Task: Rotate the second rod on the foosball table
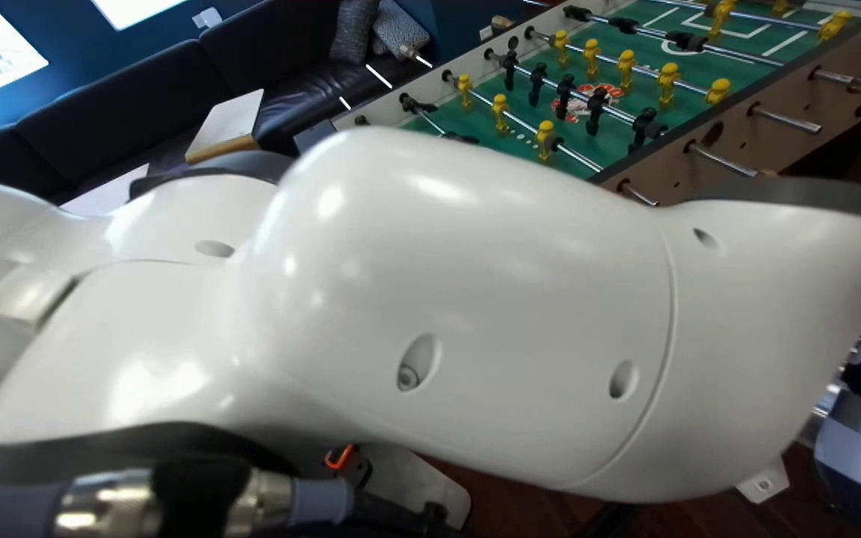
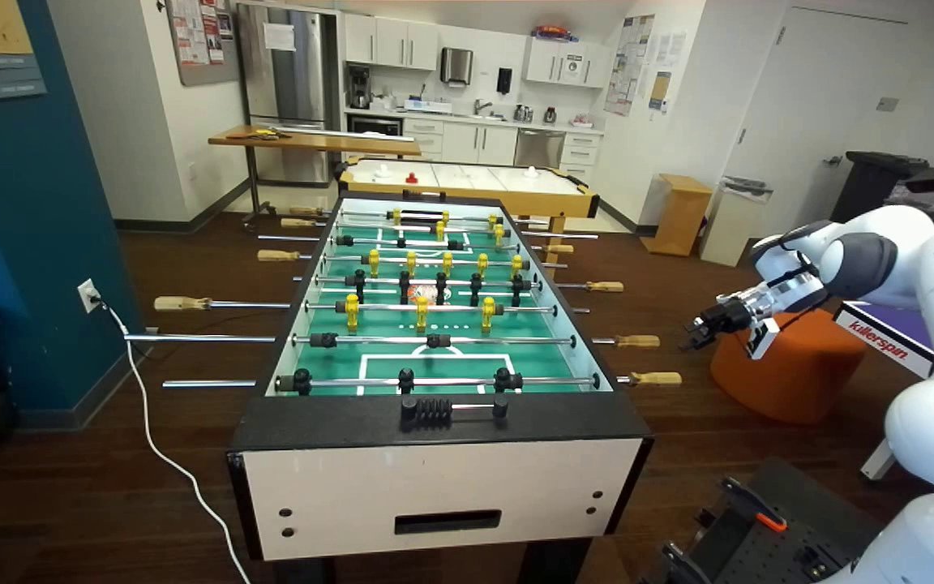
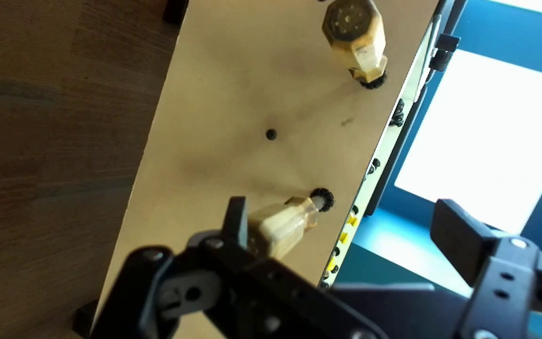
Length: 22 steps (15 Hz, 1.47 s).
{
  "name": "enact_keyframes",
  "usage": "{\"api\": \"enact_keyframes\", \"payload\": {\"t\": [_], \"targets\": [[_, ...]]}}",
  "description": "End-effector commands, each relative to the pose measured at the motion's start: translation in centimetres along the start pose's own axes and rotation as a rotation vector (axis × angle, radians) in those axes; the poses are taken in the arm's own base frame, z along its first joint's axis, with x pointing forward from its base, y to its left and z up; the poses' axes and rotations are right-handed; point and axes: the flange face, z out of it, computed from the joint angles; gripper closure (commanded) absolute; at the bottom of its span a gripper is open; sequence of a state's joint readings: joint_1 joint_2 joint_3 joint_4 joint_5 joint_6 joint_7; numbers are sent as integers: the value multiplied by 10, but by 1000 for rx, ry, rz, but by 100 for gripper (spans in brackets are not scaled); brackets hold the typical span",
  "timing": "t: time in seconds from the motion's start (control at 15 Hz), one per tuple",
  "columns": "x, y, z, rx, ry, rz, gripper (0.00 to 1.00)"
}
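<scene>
- In the wrist view, the gripper (image 3: 341,212) has its fingers (image 3: 461,242) spread wide apart.
- The tan wooden handle (image 3: 280,230) of the second rod lies beyond the fingers, partly covered by the one at the left of the wrist view.
- The dark ring (image 3: 322,199) where this rod enters the side panel shows between the two fingers.
- In an exterior view, the second rod (image 2: 390,341) runs across the foosball table (image 2: 443,495) with two black figures (image 2: 438,341); its handle end points toward the fingers, near them but apart.
- The end rod's handle (image 3: 353,33) sits well above the fingers in the wrist view, clear of both.
- Small yellow figures (image 3: 343,237) show along the table's edge, also between the fingers.
- In an exterior view, an orange round seat (image 2: 775,377) appears just below and to the right of the fingers.
- The white arm (image 2: 925,414) carries the fingers in from the right side of an exterior view.
</scene>
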<state>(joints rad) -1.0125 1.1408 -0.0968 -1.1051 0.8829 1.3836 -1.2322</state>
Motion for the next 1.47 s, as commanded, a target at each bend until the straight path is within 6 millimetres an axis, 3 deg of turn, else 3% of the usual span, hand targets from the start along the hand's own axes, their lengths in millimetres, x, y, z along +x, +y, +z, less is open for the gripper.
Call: {"api": "enact_keyframes", "payload": {"t": [0.0, 0.8, 1.4], "targets": [[-2, 5, 5, 5, 0, 3, 0], [-3, 27, 25, 83, 49, 9, 0], [-2, 48, 43, 191, 180, 30, 0]]}}
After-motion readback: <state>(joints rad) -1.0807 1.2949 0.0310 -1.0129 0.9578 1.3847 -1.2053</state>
